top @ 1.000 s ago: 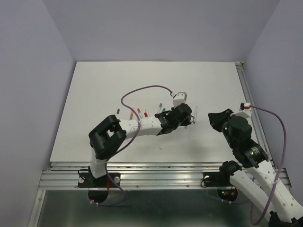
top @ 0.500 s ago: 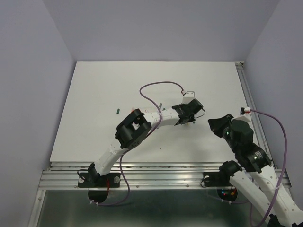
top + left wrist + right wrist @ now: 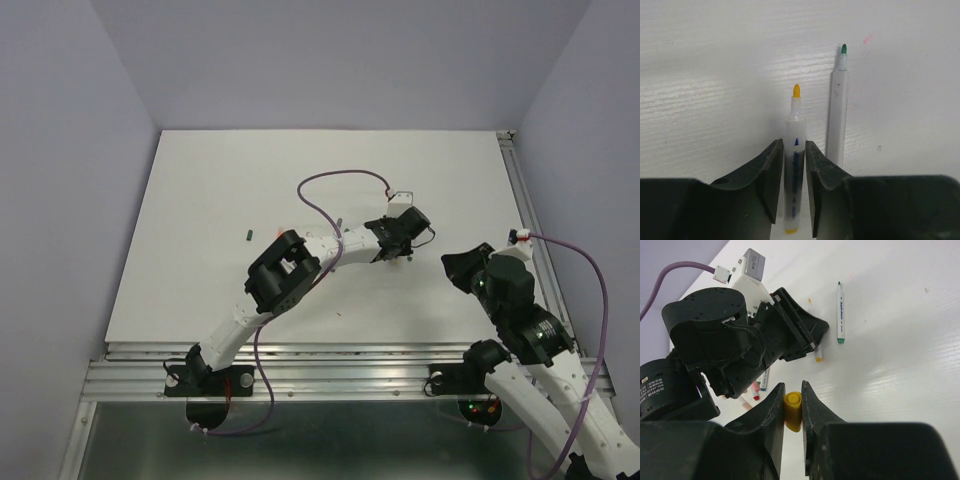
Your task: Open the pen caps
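Note:
My left gripper (image 3: 794, 145) is opening around a yellow pen (image 3: 794, 125) with a white barrel, low over the table; its bare yellow tip points away. An uncapped green pen (image 3: 838, 120) lies just right of it. My right gripper (image 3: 793, 387) is shut on a yellow pen cap (image 3: 793, 411), held above the table near the left gripper. In the top view the left gripper (image 3: 400, 243) is at the table's middle right and the right gripper (image 3: 462, 265) is to its right. In the right wrist view the green pen (image 3: 839, 310) lies beyond the left gripper.
A small teal cap (image 3: 247, 235) lies alone on the table (image 3: 220, 180) at the left. Several more pens with pink, red and blue ends (image 3: 747, 399) lie under the left arm. An aluminium rail (image 3: 525, 200) runs along the table's right edge.
The left arm has stretched out and carried its gripper right, toward the right gripper; the pens it uncovered before are now under its forearm. The right gripper has drawn back slightly with the cap.

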Robot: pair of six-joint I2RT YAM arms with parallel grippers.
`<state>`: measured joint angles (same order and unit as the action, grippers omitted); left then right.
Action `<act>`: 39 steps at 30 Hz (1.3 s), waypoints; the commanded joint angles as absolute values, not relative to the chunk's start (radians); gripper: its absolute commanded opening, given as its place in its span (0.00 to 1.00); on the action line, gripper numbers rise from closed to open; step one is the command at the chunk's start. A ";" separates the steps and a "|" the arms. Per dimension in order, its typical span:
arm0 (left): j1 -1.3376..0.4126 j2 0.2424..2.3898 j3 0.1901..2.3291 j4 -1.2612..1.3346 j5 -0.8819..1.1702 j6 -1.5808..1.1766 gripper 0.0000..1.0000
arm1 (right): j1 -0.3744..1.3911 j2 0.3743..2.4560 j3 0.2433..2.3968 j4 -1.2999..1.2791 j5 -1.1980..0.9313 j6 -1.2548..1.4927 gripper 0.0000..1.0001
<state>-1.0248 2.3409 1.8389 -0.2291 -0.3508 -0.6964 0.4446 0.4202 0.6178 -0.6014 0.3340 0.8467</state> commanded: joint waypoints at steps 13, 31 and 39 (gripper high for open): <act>-1.022 2.131 1.783 -0.209 -0.387 -0.634 0.48 | 0.443 0.445 0.649 -0.621 0.351 0.825 0.05; -1.017 1.228 0.921 -0.273 -0.629 -0.889 0.57 | 0.459 0.900 0.712 -0.189 -0.159 0.696 0.06; -1.011 0.858 0.727 -0.544 -0.684 -1.172 0.97 | 0.714 1.279 0.945 -0.037 -0.094 0.615 0.06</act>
<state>-1.0172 0.9474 0.7509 -0.4183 -0.6071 -1.0039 0.6098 1.1683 0.7654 -0.1959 -0.0864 0.6849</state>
